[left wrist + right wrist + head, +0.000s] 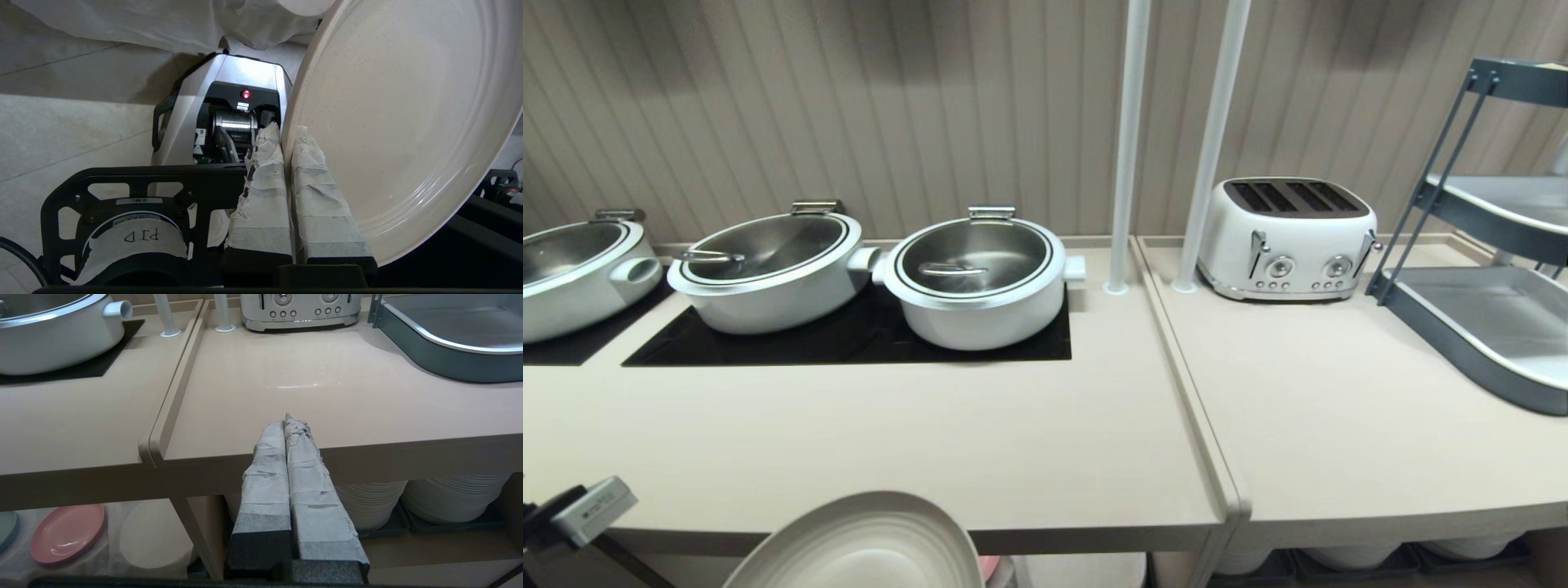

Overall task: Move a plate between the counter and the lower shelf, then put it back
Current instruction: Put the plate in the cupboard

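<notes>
Left wrist view: fingers (261,196) tight on plate (404,114) rim

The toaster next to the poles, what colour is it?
The four-slot toaster is glossy white with chrome levers and knobs, seen best in the head view.

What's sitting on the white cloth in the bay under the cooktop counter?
On the white cloth in the right wrist view: a pink plate and the edge of a green plate. A pale round patch beside them is unclear. The counter hides the rest.
</notes>
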Available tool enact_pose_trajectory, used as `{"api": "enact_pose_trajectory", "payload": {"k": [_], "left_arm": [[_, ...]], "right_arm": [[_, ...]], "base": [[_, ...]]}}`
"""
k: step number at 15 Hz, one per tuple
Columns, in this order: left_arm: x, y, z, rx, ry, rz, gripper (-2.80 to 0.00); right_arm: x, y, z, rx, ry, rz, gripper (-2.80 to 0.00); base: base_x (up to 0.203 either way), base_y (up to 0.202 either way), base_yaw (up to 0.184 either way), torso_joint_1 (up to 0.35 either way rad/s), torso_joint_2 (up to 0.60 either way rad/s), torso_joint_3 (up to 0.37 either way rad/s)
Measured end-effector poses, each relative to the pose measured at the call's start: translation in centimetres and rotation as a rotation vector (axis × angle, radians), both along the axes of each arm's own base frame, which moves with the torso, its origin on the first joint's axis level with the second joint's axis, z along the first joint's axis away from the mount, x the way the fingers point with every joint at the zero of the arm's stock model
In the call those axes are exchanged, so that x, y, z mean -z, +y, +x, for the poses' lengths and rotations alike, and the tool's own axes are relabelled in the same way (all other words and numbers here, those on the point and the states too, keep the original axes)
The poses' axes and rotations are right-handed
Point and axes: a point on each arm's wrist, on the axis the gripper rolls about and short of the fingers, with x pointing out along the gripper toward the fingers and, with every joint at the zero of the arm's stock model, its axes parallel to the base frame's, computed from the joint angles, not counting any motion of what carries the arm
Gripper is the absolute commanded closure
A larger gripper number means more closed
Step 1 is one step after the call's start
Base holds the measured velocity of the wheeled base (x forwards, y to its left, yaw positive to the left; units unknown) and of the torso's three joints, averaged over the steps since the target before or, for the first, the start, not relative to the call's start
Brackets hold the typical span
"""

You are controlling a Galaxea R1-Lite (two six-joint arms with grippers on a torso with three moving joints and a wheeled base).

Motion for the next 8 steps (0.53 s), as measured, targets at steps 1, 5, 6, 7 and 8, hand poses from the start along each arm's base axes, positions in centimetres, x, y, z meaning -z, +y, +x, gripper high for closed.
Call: {"api": "enact_pose_trajectory", "payload": {"k": [1, 5, 6, 7, 8], "left_arm": [[-0.09, -0.05, 0.02, 0.006, -0.004, 0.000, 0.00], [-0.41, -0.15, 0.09, 0.015, -0.013, -0.003, 0.00], [-0.41, -0.16, 0.06, 0.015, -0.011, -0.004, 0.00], [-0.42, -0.17, 0.00, 0.010, -0.009, -0.008, 0.00], [-0.45, -0.19, -0.06, 0.004, -0.009, -0.013, 0.00]], "right_arm": [[-0.01, 0.00, 0.00, 0.000, -0.001, 0.001, 0.00], [-0.01, 0.00, 0.00, 0.000, -0.001, 0.001, 0.00], [-0.01, 0.00, 0.00, 0.001, -0.001, 0.001, 0.00], [-0.02, 0.00, 0.00, 0.001, -0.002, 0.001, 0.00], [-0.02, 0.00, 0.00, 0.001, -0.002, 0.001, 0.00]], "base": [[0.000, 0.000, 0.000, 0.000, 0.00, 0.000], [0.000, 0.000, 0.000, 0.000, 0.00, 0.000], [0.000, 0.000, 0.000, 0.000, 0.00, 0.000], [0.000, 0.000, 0.000, 0.000, 0.00, 0.000], [0.000, 0.000, 0.000, 0.000, 0.00, 0.000]]}}
